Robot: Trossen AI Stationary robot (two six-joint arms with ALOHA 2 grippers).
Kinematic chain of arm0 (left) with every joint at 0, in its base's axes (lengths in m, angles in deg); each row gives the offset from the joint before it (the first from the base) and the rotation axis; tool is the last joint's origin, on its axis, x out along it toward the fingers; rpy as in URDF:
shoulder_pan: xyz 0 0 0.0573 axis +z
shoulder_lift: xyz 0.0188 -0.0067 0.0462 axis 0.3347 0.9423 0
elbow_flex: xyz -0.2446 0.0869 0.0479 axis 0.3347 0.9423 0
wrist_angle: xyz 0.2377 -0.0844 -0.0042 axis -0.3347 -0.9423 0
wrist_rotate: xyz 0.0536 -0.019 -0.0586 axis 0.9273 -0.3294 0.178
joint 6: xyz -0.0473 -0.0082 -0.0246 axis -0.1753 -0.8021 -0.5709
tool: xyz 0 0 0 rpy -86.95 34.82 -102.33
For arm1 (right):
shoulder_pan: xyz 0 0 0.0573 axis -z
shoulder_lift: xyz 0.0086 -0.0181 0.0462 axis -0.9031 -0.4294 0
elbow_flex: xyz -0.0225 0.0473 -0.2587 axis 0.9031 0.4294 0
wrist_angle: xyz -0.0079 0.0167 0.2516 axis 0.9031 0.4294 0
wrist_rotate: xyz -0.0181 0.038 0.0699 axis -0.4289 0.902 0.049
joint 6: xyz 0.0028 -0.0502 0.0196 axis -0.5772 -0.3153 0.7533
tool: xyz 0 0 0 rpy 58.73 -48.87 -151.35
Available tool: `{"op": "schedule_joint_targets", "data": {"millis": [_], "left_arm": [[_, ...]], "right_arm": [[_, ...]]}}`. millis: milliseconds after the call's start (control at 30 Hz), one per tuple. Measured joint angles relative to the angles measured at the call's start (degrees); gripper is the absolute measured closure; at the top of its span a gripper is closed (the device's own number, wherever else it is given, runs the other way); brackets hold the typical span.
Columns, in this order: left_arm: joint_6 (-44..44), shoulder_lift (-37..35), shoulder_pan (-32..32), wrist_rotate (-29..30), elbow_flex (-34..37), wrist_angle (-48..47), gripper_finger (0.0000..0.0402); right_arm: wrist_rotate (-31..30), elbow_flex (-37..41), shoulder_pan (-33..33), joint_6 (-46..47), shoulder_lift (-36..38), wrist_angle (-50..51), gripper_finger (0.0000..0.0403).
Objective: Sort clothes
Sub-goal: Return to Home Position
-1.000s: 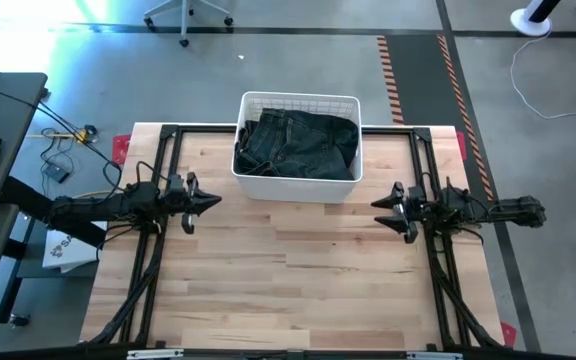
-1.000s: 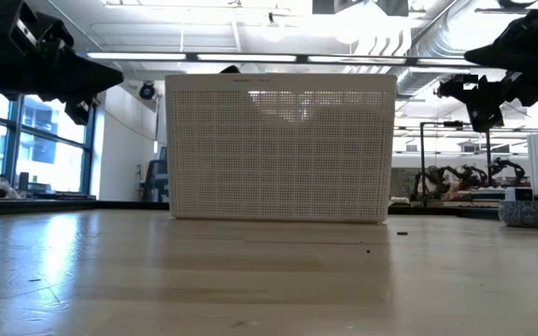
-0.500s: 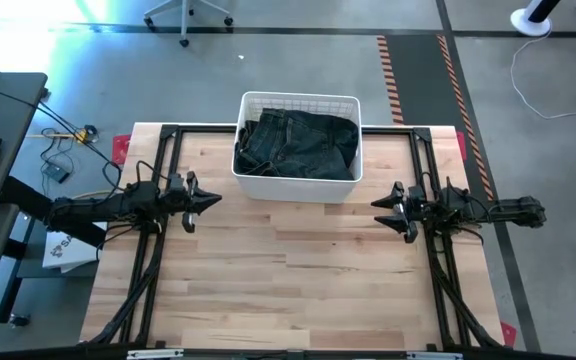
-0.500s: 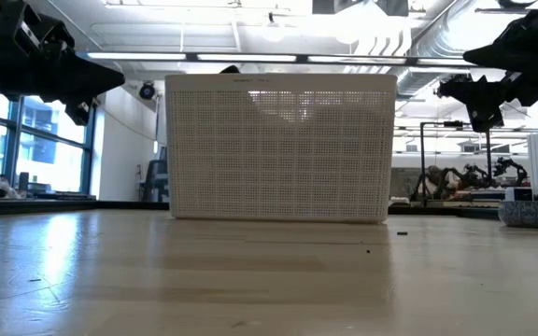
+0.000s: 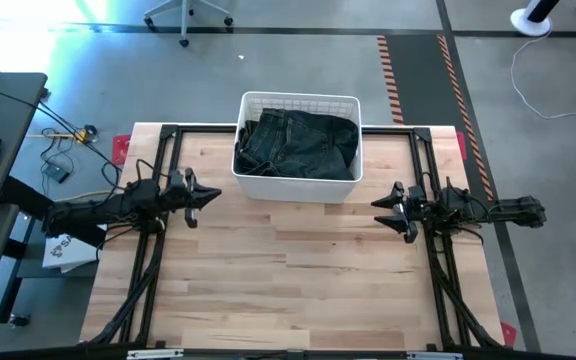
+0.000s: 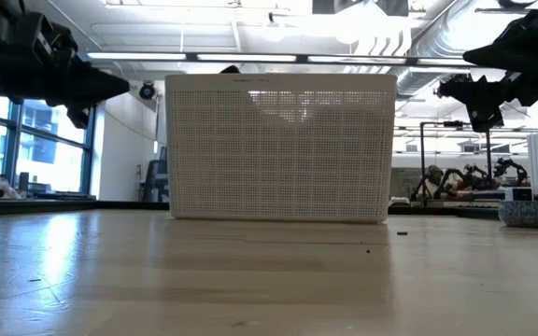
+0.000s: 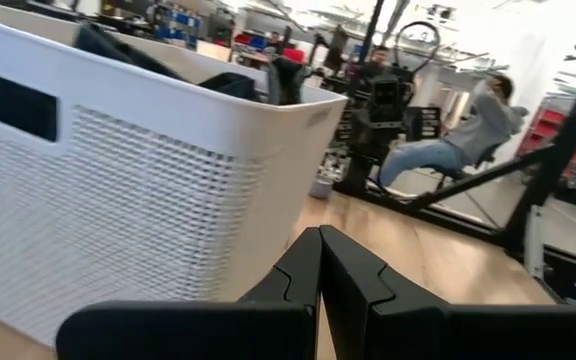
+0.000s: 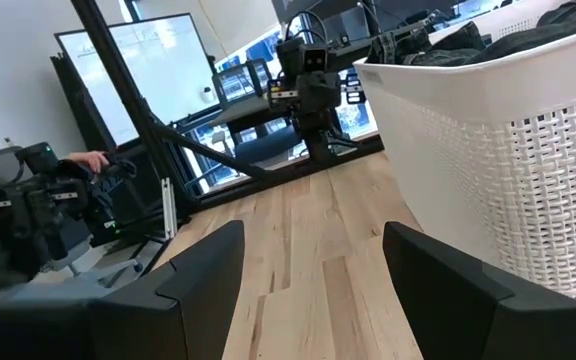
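Dark blue denim jeans (image 5: 298,142): found crumpled inside the white plastic lattice-sided basket (image 5: 294,186) and filling it up to the rim. Dark folds are seen standing just above the rim in both wrist views. What lies beneath the jeans cannot be told.

Basket: set upright at the far middle of the light wooden plank table (image 5: 298,285), between the two arms. In the low view its lattice wall is seen square-on, resting flat on the wood.

Left gripper (image 5: 212,194): held above the left side of the table and pointed inward toward the basket's near left corner, near it but not touching. Its dark fingers (image 7: 303,275) are pressed together, with nothing between them.

Right gripper (image 5: 378,205): held above the right side of the table and pointed inward toward the basket's near right corner, apart from it. Its dark fingers (image 8: 208,275) are spread wide, with nothing held.

Room beyond: a seated person in a grey top (image 7: 448,140) is noted in the left wrist view, well past the table.
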Motion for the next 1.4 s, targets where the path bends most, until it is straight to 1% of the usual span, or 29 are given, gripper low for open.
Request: {"op": "schedule_joint_targets", "data": {"millis": [133, 1400], "left_arm": [[0.0, 0.2, 1.2, 0.1, 0.0, 0.0, 0.0399], [0.0, 0.2, 1.2, 0.0, 0.0, 0.0, 0.0398]], "right_arm": [[0.0, 0.0, 0.0, 0.0, 0.0, 0.0, 0.0165], [0.0, 0.0, 0.0, 0.0, 0.0, 0.0, 0.0165]]}}
